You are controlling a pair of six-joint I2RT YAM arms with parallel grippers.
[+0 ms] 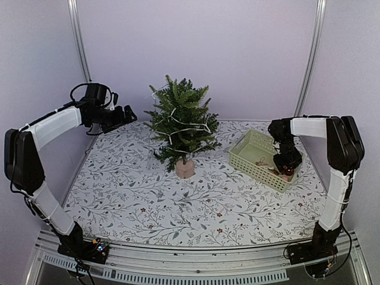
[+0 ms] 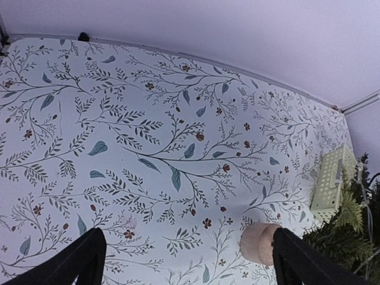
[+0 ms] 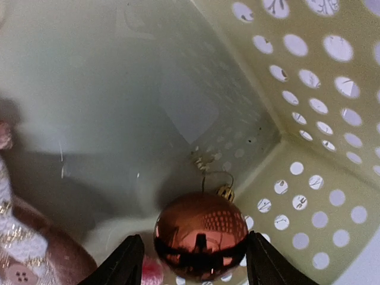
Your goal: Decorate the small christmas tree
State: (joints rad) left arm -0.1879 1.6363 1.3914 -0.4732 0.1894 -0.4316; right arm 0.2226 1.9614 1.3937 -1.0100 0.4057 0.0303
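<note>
The small christmas tree point(image 1: 181, 122) stands upright at the table's middle back on its tan base point(image 1: 184, 168), with a white light string draped over its branches. Its base point(image 2: 261, 242) and some branches point(image 2: 350, 237) also show in the left wrist view. My left gripper point(image 1: 127, 114) is open and empty, held high to the left of the tree. My right gripper point(image 1: 288, 169) is down inside the pale green basket point(image 1: 244, 155). Its jaws straddle a shiny red ball ornament point(image 3: 202, 234). The right finger point(image 3: 264, 261) touches the ball and the left finger point(image 3: 122, 264) stands a small gap off.
One of the basket's perforated walls point(image 3: 309, 178) is close beside the ball. A brown and white fabric ornament point(image 3: 24, 255) and a pink item point(image 3: 151, 270) lie beside it. A floral cloth point(image 1: 148, 196) covers the table. The basket also shows in the left wrist view point(image 2: 332, 187).
</note>
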